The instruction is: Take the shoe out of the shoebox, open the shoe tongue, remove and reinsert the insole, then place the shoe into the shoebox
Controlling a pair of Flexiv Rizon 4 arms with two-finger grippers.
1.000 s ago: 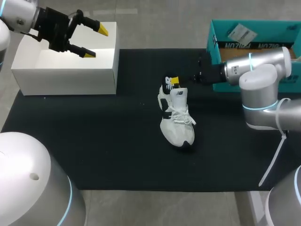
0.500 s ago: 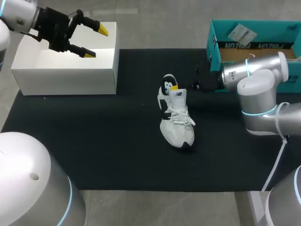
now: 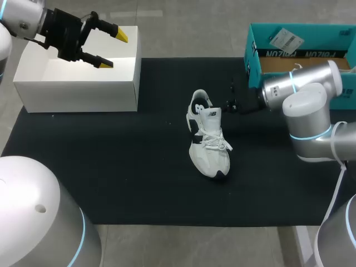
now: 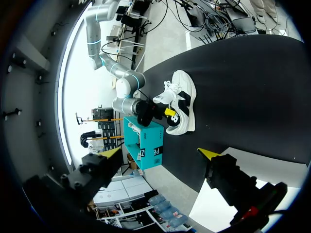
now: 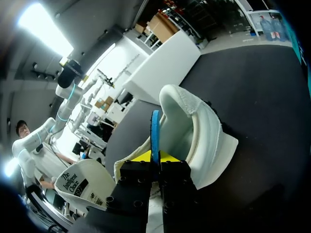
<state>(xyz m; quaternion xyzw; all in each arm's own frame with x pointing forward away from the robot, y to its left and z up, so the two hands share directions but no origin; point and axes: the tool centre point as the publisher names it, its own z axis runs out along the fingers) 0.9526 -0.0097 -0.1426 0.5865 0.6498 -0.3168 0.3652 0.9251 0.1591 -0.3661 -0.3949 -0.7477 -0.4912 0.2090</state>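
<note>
**Right gripper pinching the insole at the shoe's heel; left gripper open over the white box**

The shoe (image 3: 207, 139) is lying out of the box, upright on its sole near the middle of the black mat (image 3: 122, 167). Its toe is pointing toward the robot and its heel toward the far side.

Just beside the heel opening, the right gripper (image 3: 228, 104) is being held in from the right. In the right wrist view its fingers are being pressed together on a thin blue edge standing up out of the shoe's opening, read here as the insole (image 5: 155, 128). A bit of yellow tip is showing just beneath it.

Farther back on the right, the teal shoebox (image 3: 253, 55) is sitting open at the mat's far edge, behind the right arm and apart from the shoe.

At the far left, the left gripper (image 3: 113, 49) is being held above the white box (image 3: 78, 89). Its fingers are spread wide and nothing is being gripped between them.
</note>
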